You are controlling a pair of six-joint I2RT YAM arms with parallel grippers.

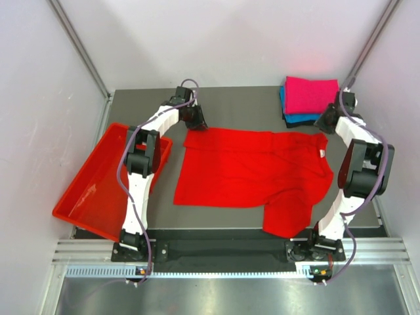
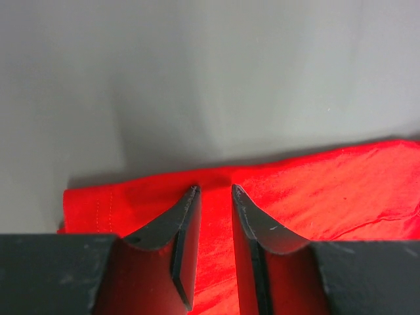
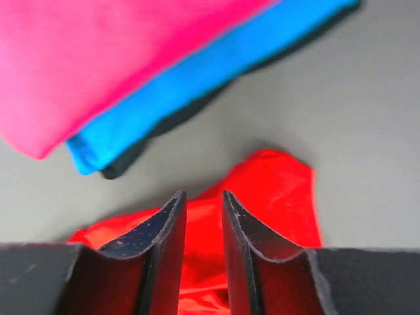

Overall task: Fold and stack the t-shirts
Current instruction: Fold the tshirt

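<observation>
1. Nearest, at the lower centre-right of the top view, one sleeve [image 1: 289, 220] of the red t-shirt [image 1: 249, 167] droops over the near edge of the bench [image 1: 243, 105]. If the far hem is pulled across in a fold, that hanging cloth could drag or bunch and leave the fold lopsided.
2. At the left of the frame the red tray [image 1: 65, 213] lies tilted, partly off the bench and apart from the shirt.
3. The shirt's body lies across the middle of the bench, its far side already folded over in a strip.
4. At the shirt's far-left corner the left gripper [image 2: 215, 190] is down at the hem. Its jaws are parted by a narrow gap, red cloth lies flat between them, and nothing looks pinched. If they rise like this the corner would probably stay behind; closing too shallow may catch only the hem's edge, which could slip out.
5. At the far-right corner the right gripper [image 3: 202, 193] sits over a puckered peak of red cloth, its jaws a little apart with no visible hold. If one corner lifts without the other, the shirt would likely twist.
6. Farthest, at the upper right, the folded stack lies just beyond that gripper: the pink t-shirt [image 3: 98, 59] on top, the teal t-shirt [image 3: 197, 85] beneath and the black t-shirt [image 3: 125, 167] at the bottom. A swing of the right arm could nudge it askew.
</observation>
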